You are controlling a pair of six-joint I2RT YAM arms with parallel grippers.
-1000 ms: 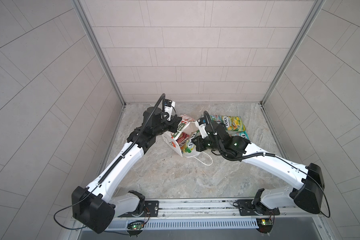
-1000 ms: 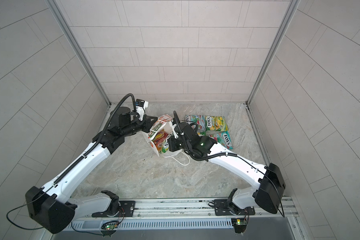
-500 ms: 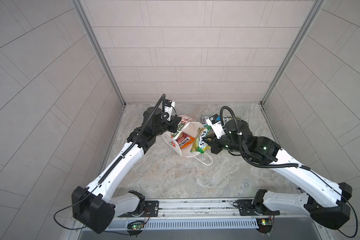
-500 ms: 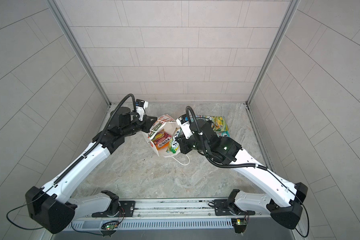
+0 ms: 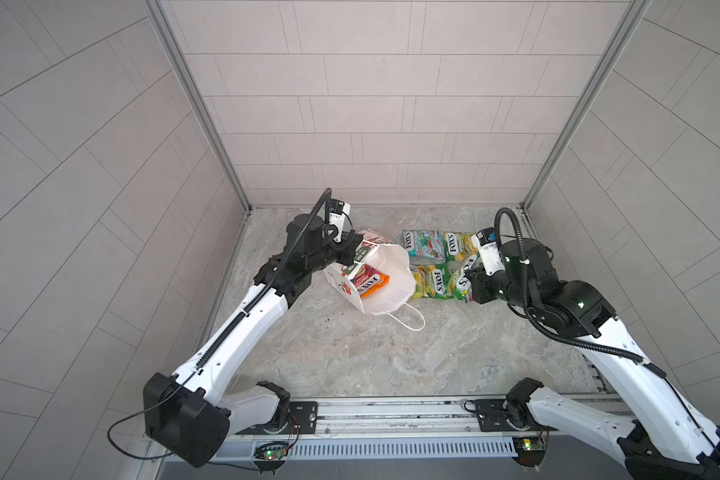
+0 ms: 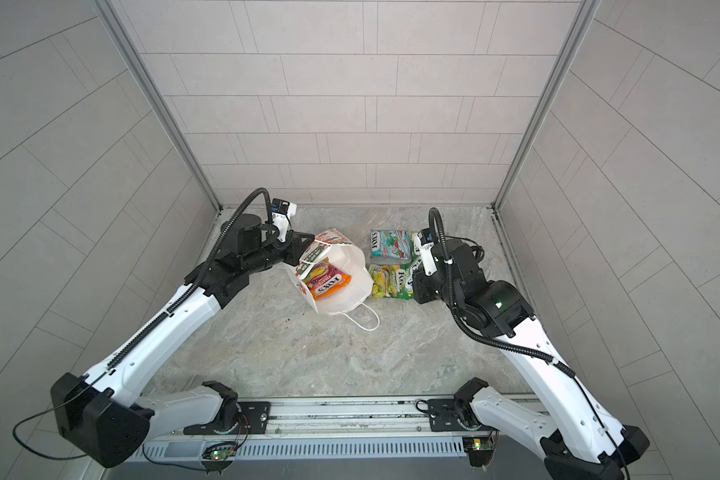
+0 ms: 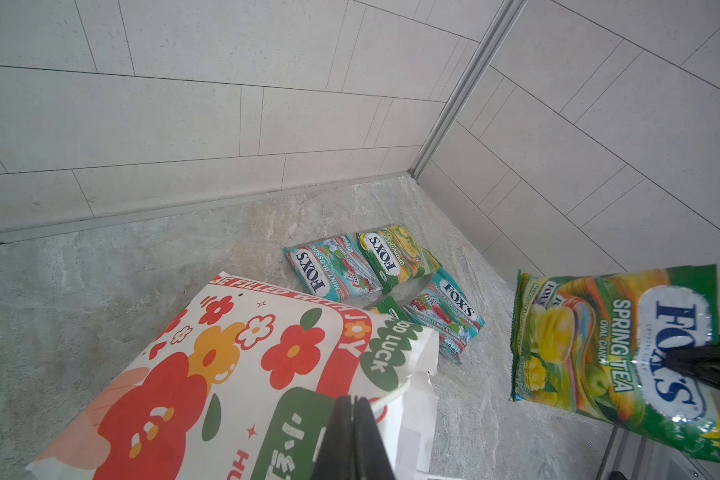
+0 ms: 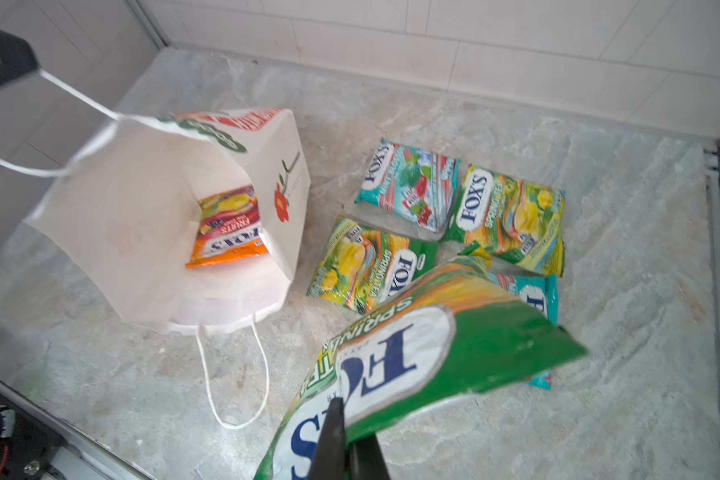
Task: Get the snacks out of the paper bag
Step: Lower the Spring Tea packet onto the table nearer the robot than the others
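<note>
Holding a green-yellow packet (image 8: 425, 345) clear of the counter (image 5: 350, 353), the right fingers (image 8: 335, 428) are clamped on the film near the middle of a short end. The packet juts out from them at a tilt, above the 4 packets already laid out. Those lie just beside the bag (image 5: 387, 291). A teal one (image 5: 425, 245) and a green-yellow one (image 5: 458, 245) are nearer the back wall. In front of them are another green-yellow one (image 8: 371, 266) and a second teal one (image 8: 533, 295), partly hidden under the held packet. The left fingers (image 7: 346, 428) are pinched shut on a cord handle (image 8: 78, 94), which holds the bag tipped with its mouth open toward the right arm. 1 orange packet (image 5: 368, 282) lies flat inside, against the lower wall.

The packets look light, glossy and probably slippery. Loose candy inside likely shifts, so the body should sag and slide under a pinch. The flat crimped seam at a short end is the better hold, as film there is doubled and cannot bulge away. The bag is thin paper and would likely fold or skate if pushed, so the pull on the handle matters while the other arm reaches in. For the orange packet, I would take the edge nearest the mouth, coming in low along the wall without snagging the paper.
</note>
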